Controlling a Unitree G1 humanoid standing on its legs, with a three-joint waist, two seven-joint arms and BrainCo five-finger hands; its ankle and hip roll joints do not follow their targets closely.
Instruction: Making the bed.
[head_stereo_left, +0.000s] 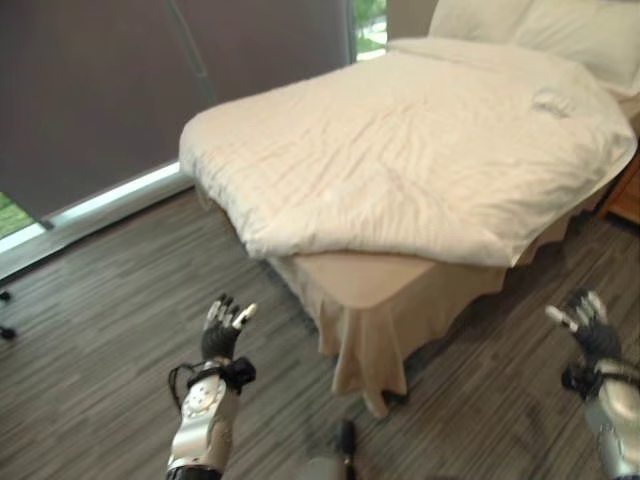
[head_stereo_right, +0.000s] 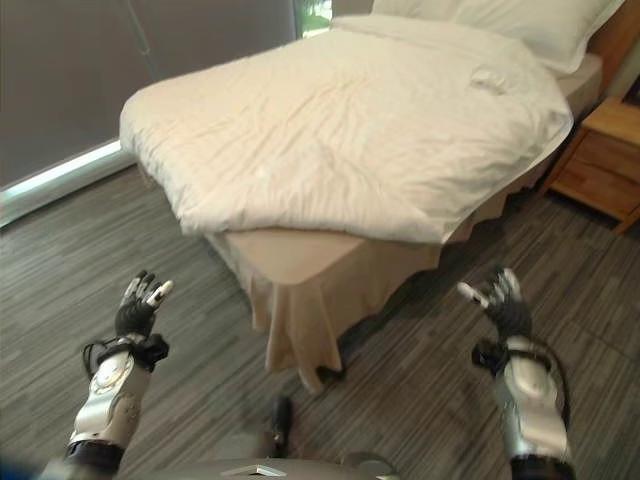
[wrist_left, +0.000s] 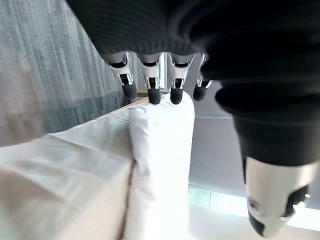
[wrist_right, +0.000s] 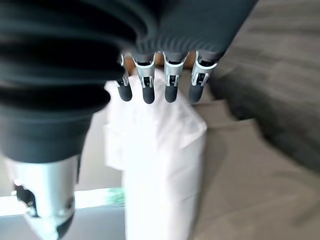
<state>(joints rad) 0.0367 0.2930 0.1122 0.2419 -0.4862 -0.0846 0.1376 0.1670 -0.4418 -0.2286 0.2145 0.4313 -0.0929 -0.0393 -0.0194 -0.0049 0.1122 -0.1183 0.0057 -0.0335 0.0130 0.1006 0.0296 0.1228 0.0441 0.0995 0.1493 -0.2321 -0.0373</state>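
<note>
Beside the bed (head_stereo_right: 300, 260), a wooden nightstand (head_stereo_right: 600, 160); on the other side, grey blinds (head_stereo_left: 110, 90).

There are no words, numbers, labels or signs to read anywhere here. The white duvet (head_stereo_left: 420, 150) and the pillows (head_stereo_left: 560, 25) are plain, with no print on them. The wooden nightstand (head_stereo_right: 600, 160) and the dark window blind (head_stereo_left: 150, 80) are plain too.
</note>
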